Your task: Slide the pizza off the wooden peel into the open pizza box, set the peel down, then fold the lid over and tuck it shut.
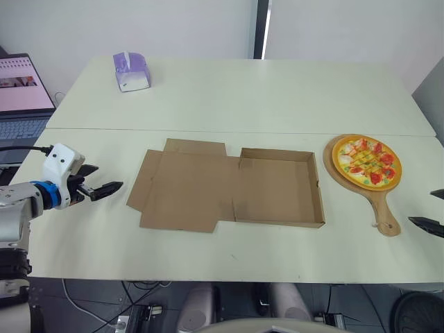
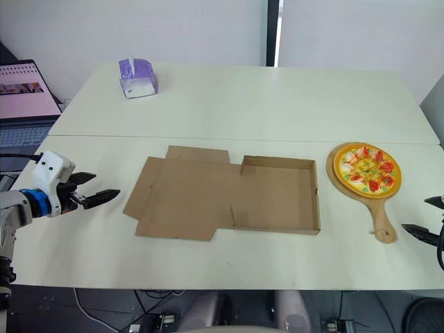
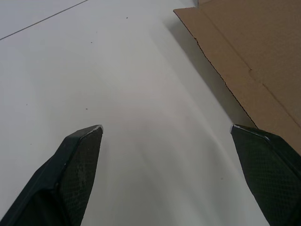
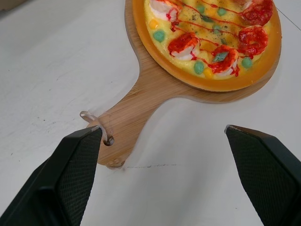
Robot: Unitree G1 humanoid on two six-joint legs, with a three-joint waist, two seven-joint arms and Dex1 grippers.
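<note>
The pizza box (image 1: 277, 189) lies open at the middle of the white table (image 1: 243, 97), with its walled tray on the robot's right and its lid (image 1: 186, 191) folded out flat on the robot's left. The cardboard is plain brown, and its visible faces carry no print. The wooden peel (image 1: 383, 208) lies flat on the table just beside the right wall of the tray, with its handle pointing toward the robot. A small clear loop (image 4: 87, 116) passes through the hole at the handle end. The pizza (image 1: 366, 161) rests on the round blade of the peel and is topped with red, green and yellow pieces. The left gripper (image 3: 164, 128) is positioned over bare table near the left edge of the lid; its fingers are spread apart and hold nothing. The right gripper (image 4: 163, 128) is positioned just short of the peel handle; its fingers are likewise spread wide and hold nothing. A purple tissue box (image 1: 132, 71) stands at the far left of the table. A laptop (image 1: 21, 87) sits beyond the left table edge and displays a pink page whose text is too small to read.
</note>
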